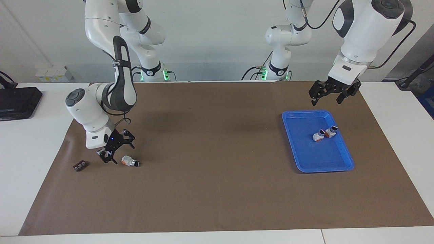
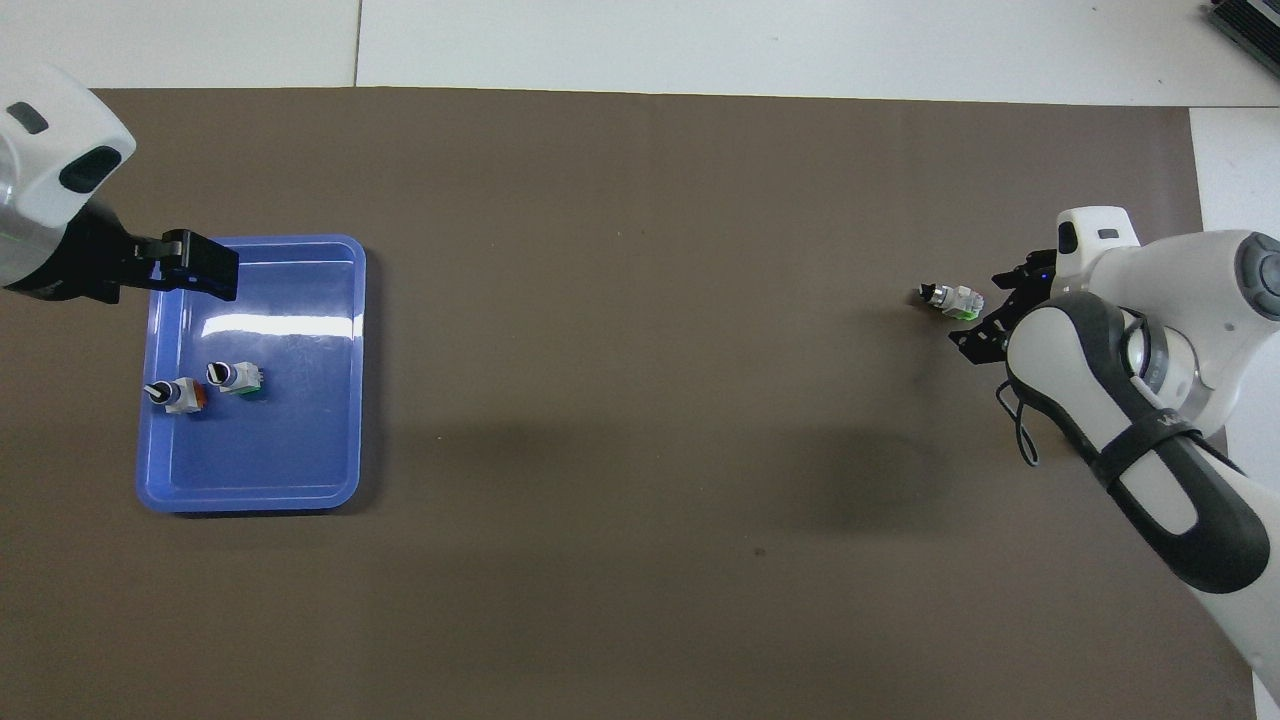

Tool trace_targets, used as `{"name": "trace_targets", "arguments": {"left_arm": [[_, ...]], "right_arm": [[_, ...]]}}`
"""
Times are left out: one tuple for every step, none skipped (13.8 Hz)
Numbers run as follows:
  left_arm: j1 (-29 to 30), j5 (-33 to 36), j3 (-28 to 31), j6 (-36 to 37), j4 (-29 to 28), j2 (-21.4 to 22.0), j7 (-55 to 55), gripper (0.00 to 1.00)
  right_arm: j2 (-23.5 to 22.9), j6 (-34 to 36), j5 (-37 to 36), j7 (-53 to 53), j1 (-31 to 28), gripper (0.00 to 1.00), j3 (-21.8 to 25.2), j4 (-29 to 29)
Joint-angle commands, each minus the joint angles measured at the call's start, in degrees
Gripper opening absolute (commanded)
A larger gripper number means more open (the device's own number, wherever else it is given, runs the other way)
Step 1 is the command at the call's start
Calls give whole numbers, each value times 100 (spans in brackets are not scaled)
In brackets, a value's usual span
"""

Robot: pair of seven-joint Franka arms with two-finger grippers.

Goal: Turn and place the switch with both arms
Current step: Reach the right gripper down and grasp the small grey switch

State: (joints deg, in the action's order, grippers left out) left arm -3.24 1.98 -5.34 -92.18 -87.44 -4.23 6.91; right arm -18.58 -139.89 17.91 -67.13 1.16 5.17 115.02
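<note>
switch (image 1: 130,161): we see a white body, an orange-red base and a black knob with a silvery ring
mat (image 1: 217,196): we find it plain dull brown, unpatterned
tray (image 1: 342,167): we see bright blue, with a pale glare streak in the overhead view
two switches in the tray (image 1: 324,133): we note white bodies with dark knobs, one with an orange base, one showing green from above
small flat piece (image 1: 80,165): we read it as dark brown
right gripper (image 1: 118,149): we see black, with a small blue light
left gripper (image 1: 334,93): we see black
arms (image 1: 362,30): we see glossy white with dark grey panels and black cables
table (image 1: 30,142): we see white
</note>
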Motion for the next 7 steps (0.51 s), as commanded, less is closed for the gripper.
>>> {"name": "trace_targets", "arguments": {"left_arm": [[42, 40, -11, -2, -195, 168, 12, 100], [42, 40, -11, -2, -195, 168, 12, 100], [42, 40, -11, -2, -195, 168, 12, 100], [42, 40, -11, -2, -195, 168, 12, 100], [42, 40, -11, -2, -195, 168, 12, 100], [42, 40, -11, -10, -195, 168, 12, 100], [42, 40, -11, -10, -195, 168, 12, 100]], "right_arm": [[-128, -91, 169, -64, 42, 99, -7, -94], [-137, -91, 161, -29, 42, 99, -7, -94], [-189, -152, 160, -20, 42, 99, -7, -85], [-268, -222, 152, -29, 42, 99, -7, -77], [-321, -257, 117, -46, 42, 99, -7, -85], [-357, -258, 82, -55, 42, 97, -7, -85], [-357, -249, 73, -55, 42, 95, 2, -77]]}}
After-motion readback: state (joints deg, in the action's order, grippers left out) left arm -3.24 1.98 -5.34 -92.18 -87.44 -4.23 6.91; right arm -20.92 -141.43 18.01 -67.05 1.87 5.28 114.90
